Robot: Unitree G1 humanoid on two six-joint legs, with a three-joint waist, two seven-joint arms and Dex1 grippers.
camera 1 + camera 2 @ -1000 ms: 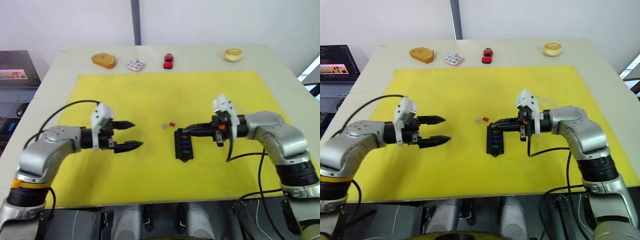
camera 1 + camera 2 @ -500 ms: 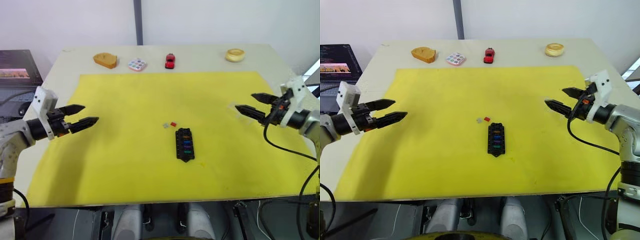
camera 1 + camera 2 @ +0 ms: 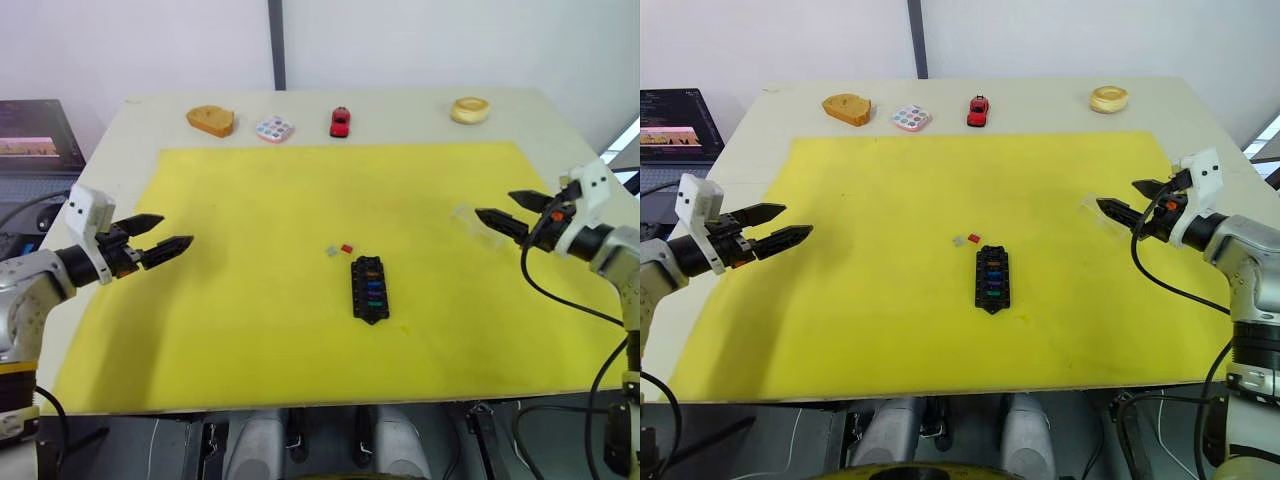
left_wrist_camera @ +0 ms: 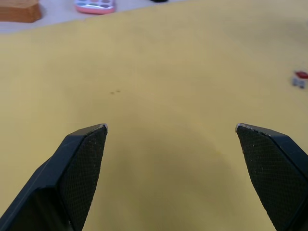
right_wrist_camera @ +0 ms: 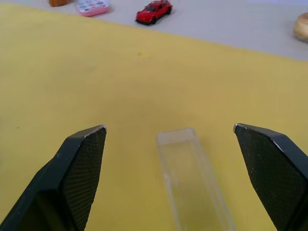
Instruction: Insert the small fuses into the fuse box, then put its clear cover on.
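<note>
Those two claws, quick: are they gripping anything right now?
Left gripper: jaws open, holding nothing.
Right gripper: jaws open, holding nothing; the clear cover lies on the mat in front of it.

My head cameras look down over the yellow mat (image 3: pixel 300 200); each wrist camera peers low past its parted fingertips across it.

No readable text, label, brand, number or sign anywhere. Fuse box (image 3: pixel 369 289): no legible markings. Small fuses (image 3: pixel 340 249): too small to show any rating. Clear cover (image 5: pixel 194 178): unmarked. Laptop screen (image 3: pixel 670 115) beyond counter's far left corner: coloured content, too small to read.
</note>
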